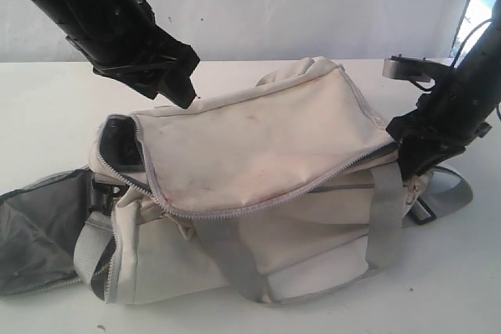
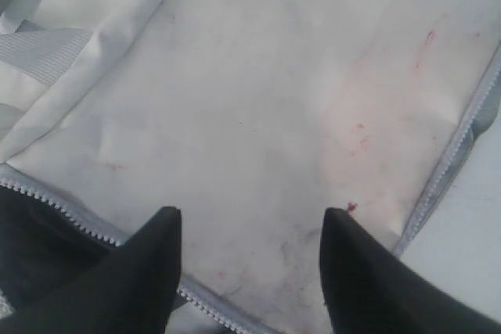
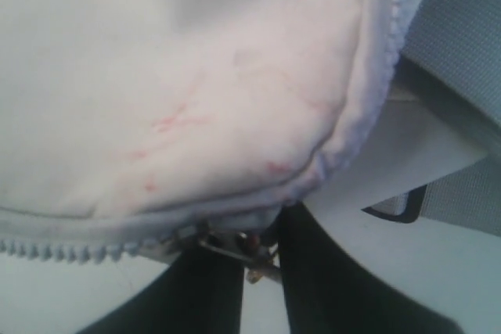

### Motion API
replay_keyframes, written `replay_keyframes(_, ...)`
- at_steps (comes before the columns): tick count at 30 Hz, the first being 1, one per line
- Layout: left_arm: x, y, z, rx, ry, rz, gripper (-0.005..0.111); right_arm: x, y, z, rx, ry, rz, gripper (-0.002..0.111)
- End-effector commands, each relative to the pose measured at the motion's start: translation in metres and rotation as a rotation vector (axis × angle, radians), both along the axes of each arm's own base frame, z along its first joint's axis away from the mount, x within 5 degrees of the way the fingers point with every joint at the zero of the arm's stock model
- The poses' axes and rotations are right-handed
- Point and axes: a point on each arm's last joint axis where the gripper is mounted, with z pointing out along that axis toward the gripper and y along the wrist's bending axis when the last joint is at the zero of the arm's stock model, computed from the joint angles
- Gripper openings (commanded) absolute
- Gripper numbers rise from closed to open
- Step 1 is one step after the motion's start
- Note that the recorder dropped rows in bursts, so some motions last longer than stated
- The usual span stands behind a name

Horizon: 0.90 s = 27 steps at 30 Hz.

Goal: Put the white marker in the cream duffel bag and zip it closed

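Cream fabric, stained with faint red marks, fills nearly every view, and the white marker shows in none of them. We cannot see it on the counter [image 1: 47,115] or in a gripper. It may lie inside under the flap, but the pictures do not let us say so.

The cream duffel bag [image 1: 258,138] lies on its side on the counter, its big top flap [image 2: 258,99] folded down over the main compartment. The zipper [image 1: 235,210] along the flap's front edge is not yet joined. At the left corner the flap stands off the body and the dark lining [image 1: 117,146] looks out through the gap. We judge that the closing step is the one in hand.

The right gripper [image 3: 262,232] is at the bag's right end, where the zipper track turns the corner beside the grey strap [image 1: 385,201]. Its jaws stand narrow and straddle the small metal zipper pull [image 3: 235,252], not yet closed on it. This is the natural place to start from, because the slider must be drawn along the teeth towards the open corner.

The left gripper [image 2: 250,220] hovers just above the flap near that open corner. Its jaws are wide apart and carry nothing. We think it waits there to press or steady the soft cloth, since a loose flap would follow the slider instead of letting the teeth meet.

At the far left a grey-lined end pocket [image 1: 39,224] lies spread open on the counter, apart from both arms.
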Motion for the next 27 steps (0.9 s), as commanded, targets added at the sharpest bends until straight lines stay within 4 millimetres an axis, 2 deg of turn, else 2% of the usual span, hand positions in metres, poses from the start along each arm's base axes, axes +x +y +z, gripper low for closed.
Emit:
replay_keyframes(1, -0.0010, -0.0009, 0.0050, -0.008, -0.024, -0.005, 0.056, -0.0008, -0.0075, 0.0042, -0.060, -0.001, -0.016, 0.014)
replay_keyframes(5, -0.0010, -0.0009, 0.0050, -0.007, -0.024, -0.006, 0.056, -0.0008, -0.0080, 0.0041, -0.066, -0.001, -0.015, 0.014)
replay_keyframes(9, -0.0010, -0.0009, 0.0050, -0.007, -0.024, -0.006, 0.056, -0.0008, -0.0080, 0.0041, -0.066, 0.000, -0.018, 0.022)
replay_keyframes(15, -0.0010, -0.0009, 0.0050, -0.007, -0.025, -0.008, 0.056, -0.0008, -0.0080, 0.0041, -0.067, 0.006, -0.035, 0.022)
replay_keyframes(24, -0.0010, -0.0009, 0.0050, -0.007, -0.025, -0.008, 0.056, -0.0011, -0.0080, 0.0050, -0.068, 0.011, -0.059, 0.001)
replay_keyframes(27, -0.0010, -0.0009, 0.0050, -0.007, -0.025, -0.008, 0.056, -0.0020, -0.0080, 0.0086, -0.068, 0.001, -0.060, 0.000)
